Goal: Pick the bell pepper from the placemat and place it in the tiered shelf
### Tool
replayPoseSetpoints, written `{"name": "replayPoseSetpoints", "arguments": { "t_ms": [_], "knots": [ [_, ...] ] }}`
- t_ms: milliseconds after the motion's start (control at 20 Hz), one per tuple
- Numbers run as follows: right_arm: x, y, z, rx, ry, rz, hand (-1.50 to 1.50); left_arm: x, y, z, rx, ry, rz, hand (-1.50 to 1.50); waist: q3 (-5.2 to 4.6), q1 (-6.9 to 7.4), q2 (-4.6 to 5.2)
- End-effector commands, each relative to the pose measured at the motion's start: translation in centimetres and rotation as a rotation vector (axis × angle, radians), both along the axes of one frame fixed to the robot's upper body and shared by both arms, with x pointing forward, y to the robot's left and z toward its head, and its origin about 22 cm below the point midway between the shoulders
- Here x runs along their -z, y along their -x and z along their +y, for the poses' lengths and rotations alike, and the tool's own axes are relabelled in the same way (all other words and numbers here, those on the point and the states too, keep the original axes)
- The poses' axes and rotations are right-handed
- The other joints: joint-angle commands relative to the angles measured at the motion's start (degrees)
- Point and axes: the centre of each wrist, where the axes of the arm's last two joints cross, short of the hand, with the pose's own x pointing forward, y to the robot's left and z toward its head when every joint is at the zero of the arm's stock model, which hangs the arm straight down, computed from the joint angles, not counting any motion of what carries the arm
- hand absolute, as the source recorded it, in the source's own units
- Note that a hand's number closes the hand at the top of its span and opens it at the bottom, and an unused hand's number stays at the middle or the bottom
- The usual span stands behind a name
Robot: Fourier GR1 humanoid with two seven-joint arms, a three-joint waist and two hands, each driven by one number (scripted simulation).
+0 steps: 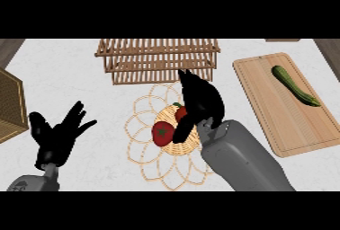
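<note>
Two black hands show over a white desk. The right hand hovers above the woven placemat at the desk's middle, fingers straight and close together, holding nothing. Its thumb is by the red bell pepper, which sits on the mat on the hand's near-left side. The tiered shelf stands just beyond, by the far edge. The left hand rests open, well apart, near the left edge.

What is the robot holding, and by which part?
Nothing, it seems. The black right hand lies with straight fingers by the red bell pepper on the round woven placemat, not curled round it. The left hand rests open.
</note>
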Motion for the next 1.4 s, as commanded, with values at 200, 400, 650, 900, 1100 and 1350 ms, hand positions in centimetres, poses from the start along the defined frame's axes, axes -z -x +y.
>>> {"name": "replayPoseSetpoints", "arguments": {
  "t_ms": [200,400,650,900,1100,1350],
  "knots": [
    [3.4,0.2,1.5,0.052,0.065,0.012,-1.50,0.5,-0.3,0.9,-0.004,-0.018,0.069,0.00,-0.37,0.12,0.38],
    [3.0,-2.0,0.5,0.086,0.104,0.007,-1.50,1.8,-0.6,0.5,-0.004,-0.008,0.068,0.00,-0.38,0.06,0.49],
    [6.1,-0.6,0.1,0.084,0.131,-0.015,-1.50,1.6,1.3,-0.5,-0.012,0.000,0.065,0.00,-0.36,0.13,0.33],
    [7.5,-1.8,0.8,0.085,0.080,-0.041,-1.50,0.8,0.1,-1.5,0.022,-0.016,0.084,0.00,-0.35,0.59,0.46],
    [7.4,-2.3,-0.1,0.062,0.090,-0.048,-1.50,1.4,0.8,0.0,-0.012,-0.011,0.075,0.00,-0.36,0.16,0.34],
    [9.5,-3.4,-0.6,0.008,0.068,-0.020,-1.50,2.2,-0.7,0.0,0.014,-0.007,0.074,0.00,-0.37,0.20,0.55]
  ]
}}
